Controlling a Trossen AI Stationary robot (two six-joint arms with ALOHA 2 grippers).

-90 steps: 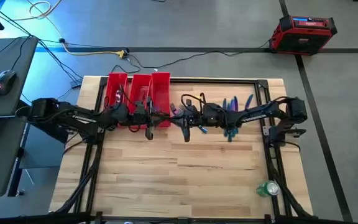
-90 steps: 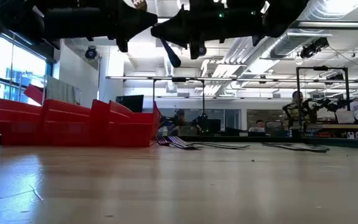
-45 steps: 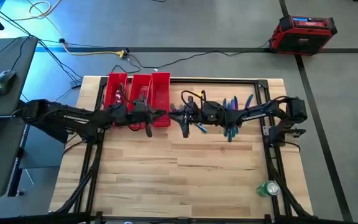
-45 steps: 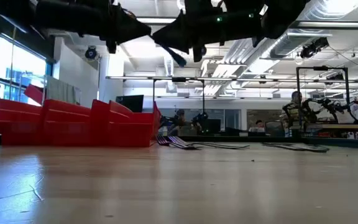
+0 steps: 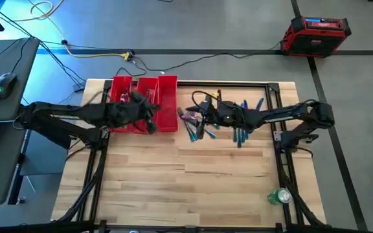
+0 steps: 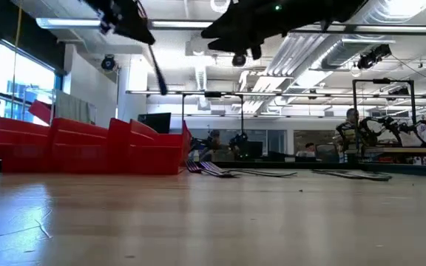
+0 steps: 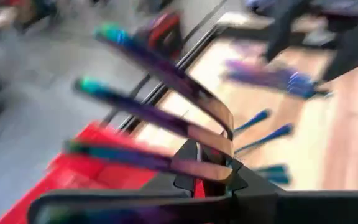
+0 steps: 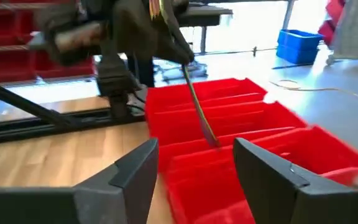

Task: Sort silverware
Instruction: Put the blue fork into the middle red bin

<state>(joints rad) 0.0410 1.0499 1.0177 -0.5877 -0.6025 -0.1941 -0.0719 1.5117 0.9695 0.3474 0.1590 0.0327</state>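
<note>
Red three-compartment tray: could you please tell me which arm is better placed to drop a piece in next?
Left. The left tool grips a slim iridescent metal utensil hanging over the red plastic tray; the right tool is open and empty, beside the tray.

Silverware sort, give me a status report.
Left gripper shut on a utensil above the red tray. Right gripper open, empty, facing the tray. Loose silverware on table. Nothing blocking.

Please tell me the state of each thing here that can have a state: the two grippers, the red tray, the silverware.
left gripper: shut on a piece of silverware, above the tray.
right gripper: open, holding nothing, facing the tray.
red tray: upright on the table.
loose silverware: lying scattered on the table beside the tray.
</note>
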